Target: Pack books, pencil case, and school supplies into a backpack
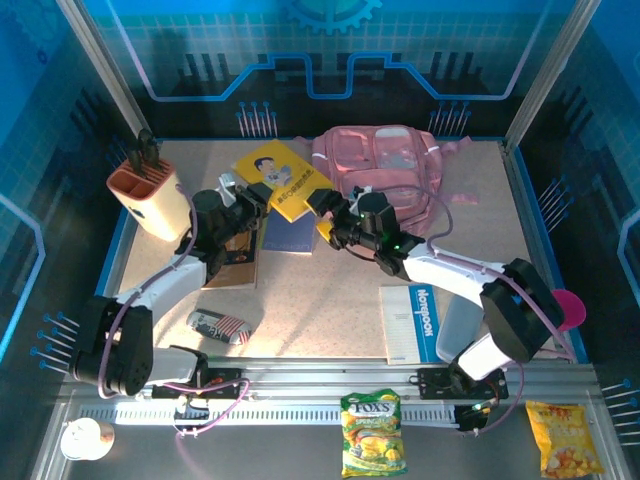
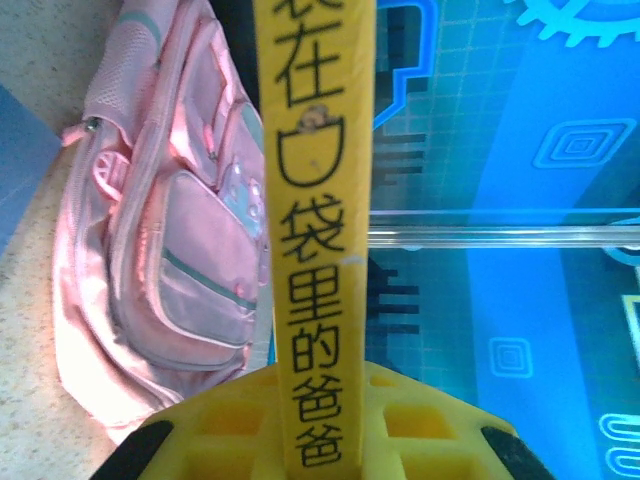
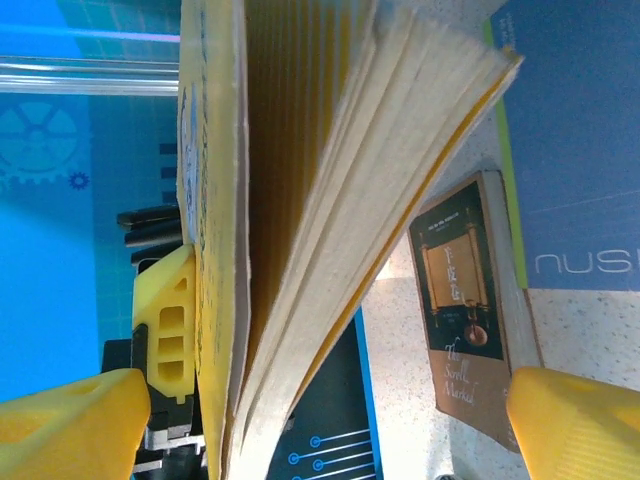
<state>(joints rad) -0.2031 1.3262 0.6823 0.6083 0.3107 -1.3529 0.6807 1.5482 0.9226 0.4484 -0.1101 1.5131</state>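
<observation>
The left fingers [image 1: 258, 195] are pinching nearly closed on the yellow book [image 1: 282, 175], holding it raised above the table [image 1: 480, 230]. The right fingers [image 1: 322, 213] are standing wide apart, one on each side of that book's fanned pages. The pink backpack [image 1: 385, 165] is lying just beyond the right fingers, and the dark-covered book [image 3: 465, 300] is resting flat beneath them.

We see robot test cell, lab or demo rig rather than home. Table [image 1: 480, 230] boxed in by bare metal posts [image 1: 100, 60] and blue printed walls [image 1: 200, 50]. Walls carry gear motif [image 1: 330, 10] and circuit-line patterns. Left arm [image 1: 160, 290] and right arm [image 1: 450, 270] bolted to metal rail [image 1: 320, 385] at near edge. We find same blue grid print behind both wrist views.
</observation>
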